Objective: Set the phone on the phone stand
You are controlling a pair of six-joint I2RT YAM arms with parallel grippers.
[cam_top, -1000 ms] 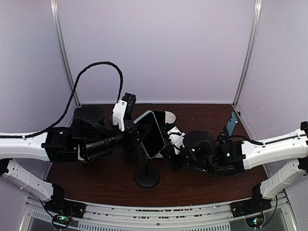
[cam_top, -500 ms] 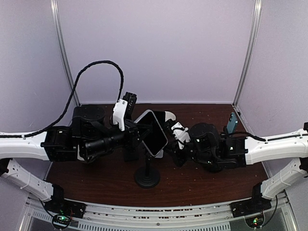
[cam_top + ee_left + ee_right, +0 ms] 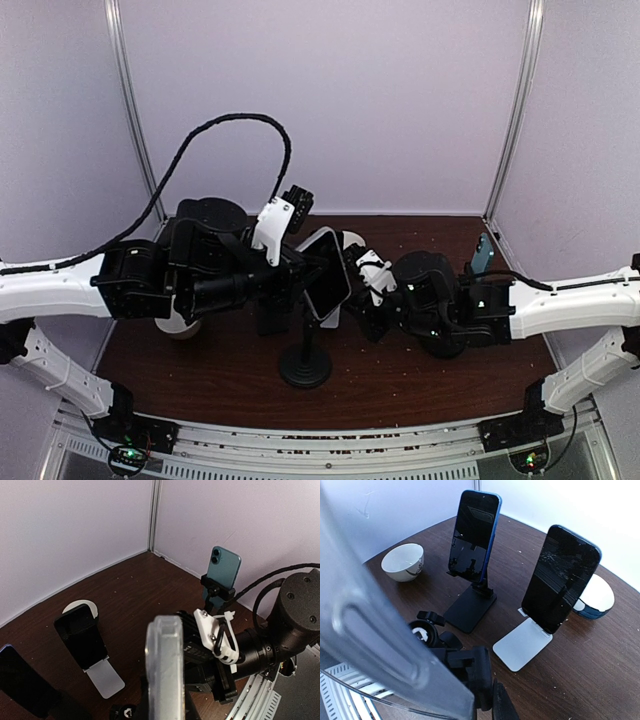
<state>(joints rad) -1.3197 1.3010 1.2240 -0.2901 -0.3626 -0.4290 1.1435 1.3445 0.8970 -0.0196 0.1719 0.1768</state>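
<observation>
Leaning long-axis upright, the phone (image 3: 327,270) sits clamped in the left claw (image 3: 300,278); right claw (image 3: 362,290) grip unclear.

- Your left gripper (image 3: 311,284): the right arm (image 3: 295,615) blocks the way ahead, just past the phone (image 3: 328,285).
- Your right gripper (image 3: 358,297): black stand (image 3: 470,609) and white stand (image 3: 521,644) ahead; open tabletop (image 3: 600,680) to their right.

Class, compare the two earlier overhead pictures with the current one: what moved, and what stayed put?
The left arm swung right and back, carrying the phone slightly right and turning it more edge-on above the black stand. Its cable loop followed, and a white bowl came into view. The right pincer stayed beside the phone. The stand and the blue phone did not move.
</observation>
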